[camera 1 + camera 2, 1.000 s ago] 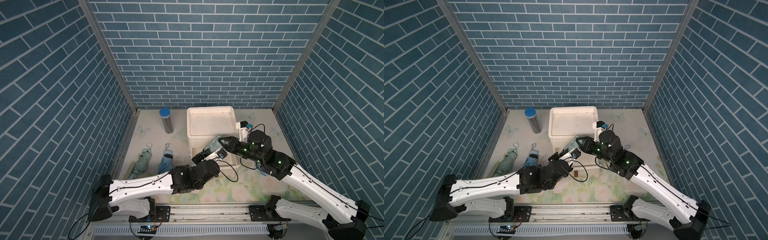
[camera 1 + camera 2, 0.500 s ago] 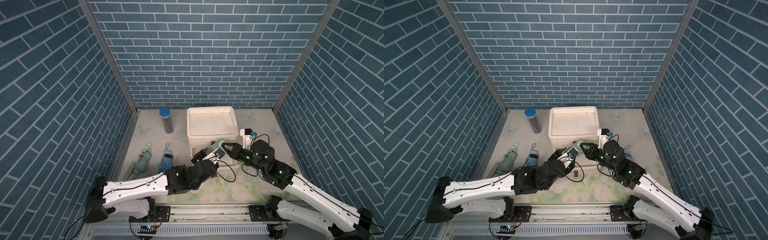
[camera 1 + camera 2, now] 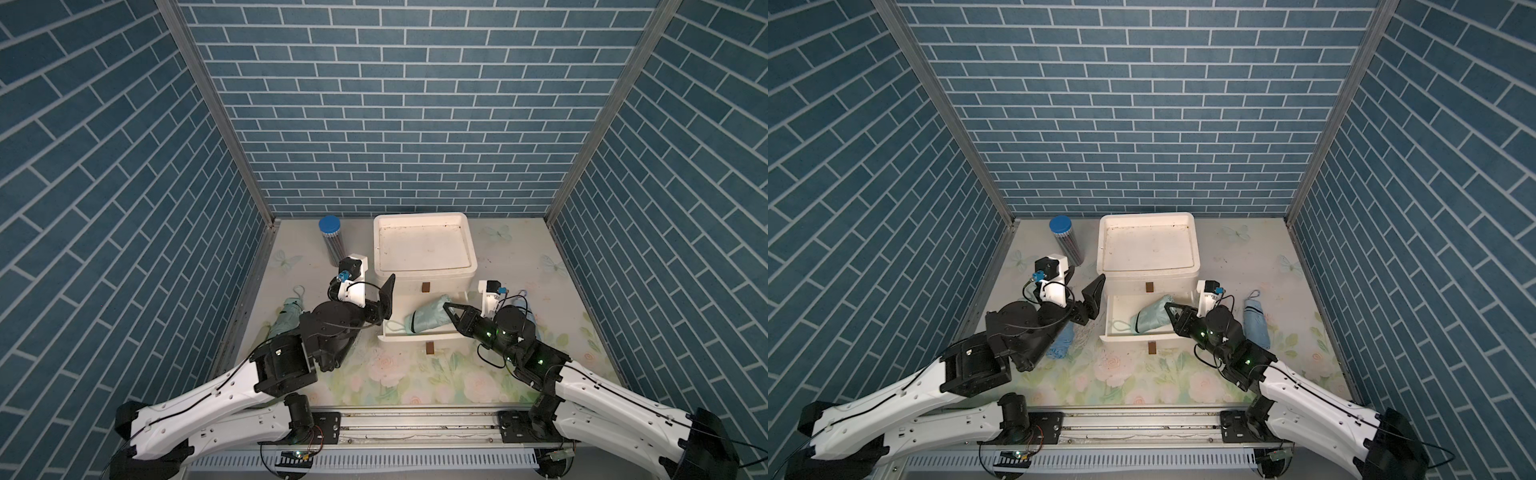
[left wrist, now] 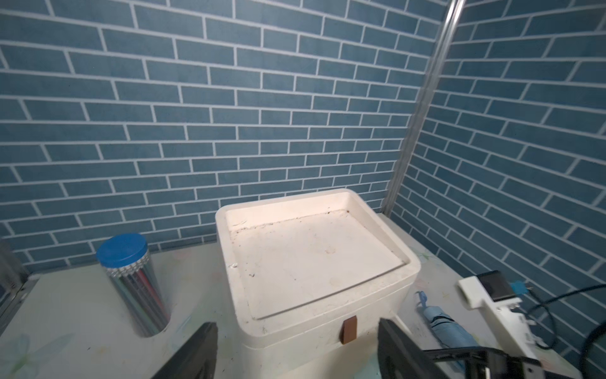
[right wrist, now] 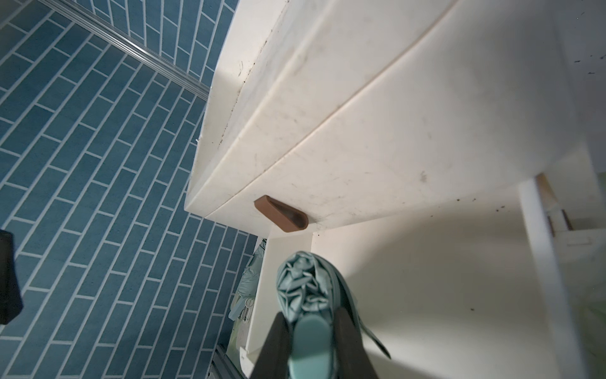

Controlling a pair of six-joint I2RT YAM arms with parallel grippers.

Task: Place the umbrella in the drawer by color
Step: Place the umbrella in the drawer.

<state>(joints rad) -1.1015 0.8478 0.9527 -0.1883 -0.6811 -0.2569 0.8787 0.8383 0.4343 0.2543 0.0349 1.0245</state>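
Observation:
My right gripper (image 5: 313,344) is shut on one end of a mint-green folded umbrella (image 5: 305,279). In both top views this umbrella (image 3: 428,318) (image 3: 1152,320) slants into the pulled-out lower drawer (image 3: 399,337) (image 3: 1133,337) of the white drawer unit (image 3: 424,249), strap end lowest, with the right gripper (image 3: 446,309) at its raised end. My left gripper (image 3: 384,297) (image 4: 296,354) stands open and empty beside the unit's left front corner. The upper drawer's brown handle (image 4: 349,329) shows it closed.
A second mint-green umbrella (image 3: 286,316) and a light-blue umbrella (image 3: 1061,343) lie left of the unit, partly under my left arm. Another light-blue umbrella (image 3: 1256,318) lies right of it. A metallic cylinder with a blue lid (image 3: 330,245) stands at back left.
My left gripper has opened, let go of the mint-green umbrella and drawn back to the left. My right gripper kept the umbrella and brought it down into the open lower drawer.

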